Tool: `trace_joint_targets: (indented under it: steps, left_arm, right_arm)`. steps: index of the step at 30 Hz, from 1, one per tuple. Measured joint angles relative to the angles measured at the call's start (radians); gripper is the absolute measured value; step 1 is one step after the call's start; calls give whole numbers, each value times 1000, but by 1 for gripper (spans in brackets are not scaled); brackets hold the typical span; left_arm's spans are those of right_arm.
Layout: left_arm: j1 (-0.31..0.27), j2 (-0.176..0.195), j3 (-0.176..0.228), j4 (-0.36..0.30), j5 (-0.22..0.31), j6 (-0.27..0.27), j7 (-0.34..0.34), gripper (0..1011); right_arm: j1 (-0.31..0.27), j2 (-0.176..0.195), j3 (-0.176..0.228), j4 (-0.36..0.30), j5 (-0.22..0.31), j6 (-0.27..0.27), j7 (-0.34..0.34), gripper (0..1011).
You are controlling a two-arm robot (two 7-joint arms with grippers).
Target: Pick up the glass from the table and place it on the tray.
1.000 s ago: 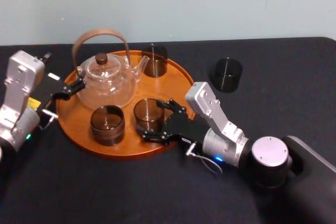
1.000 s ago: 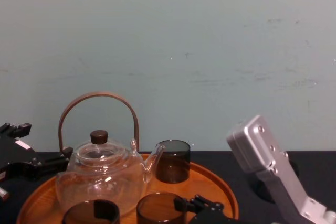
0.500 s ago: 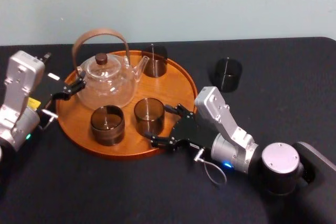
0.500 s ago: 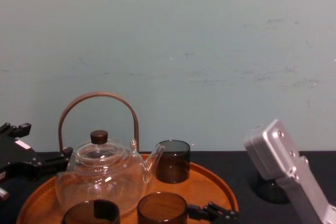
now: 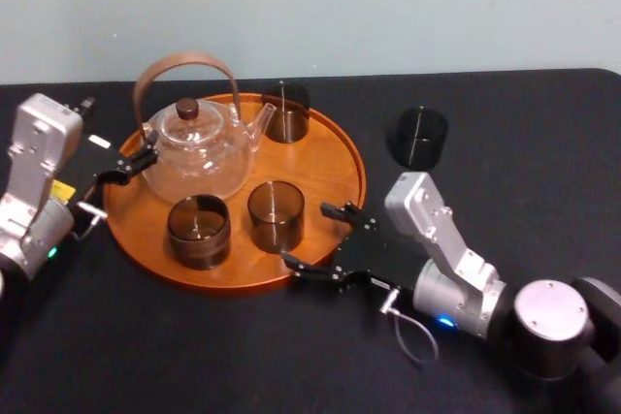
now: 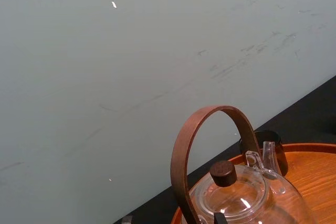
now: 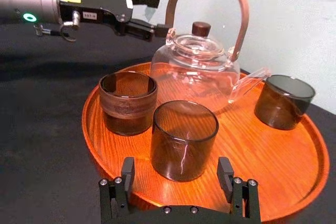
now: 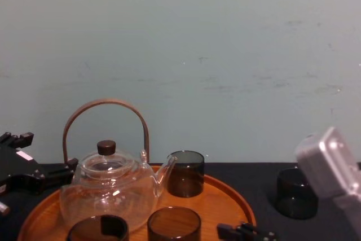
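Nearest to the robot, the right gripper [image 5: 317, 238] hangs low over the table [image 5: 524, 143], just beside the near right rim of the tray [image 5: 361, 176]. Its fingers are spread wide and hold nothing. The near glass [image 5: 276, 215] stands on the tray directly beyond them, with a second glass [image 5: 198, 231] to its left. I judge the first risk is here: if this arm swings to the left while so low, a finger could catch the rim or push the near glass over. Farther in, the teapot [image 5: 199, 150] fills the left part of the tray, and the left gripper [image 5: 131, 164] waits at the left rim, also spread and empty. At the far side a far glass [image 5: 285, 111] stands on the tray close to the spout. The glass [image 5: 418, 137] to be picked stands alone on the table, well to the right of the tray. It is upright, its long axis vertical and its mouth upward; being round, it faces no side. Its smooth wall may slip in a weak pinch, and an off-centre approach could tip it.
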Motion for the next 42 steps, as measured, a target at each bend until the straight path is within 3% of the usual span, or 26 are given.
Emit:
trace_joint_targets:
  steps: [7,19,36,42]
  left_arm:
    - [0,0,0,0,0,0,0,1010]
    - [0,0,0,0,0,0,0,1010]
    - [0,0,0,0,0,0,0,1010]
    - [0,0,0,0,0,0,0,1010]
  right_arm:
    - [-55,42,27,-76,14,7,-19,1002]
    - [-112,92,97,-127,26,14,-62,1002]
    - [-106,98,187,-99,29,25,-107,1002]
    - [-75,86,220,-49,31,34,-123,1002]
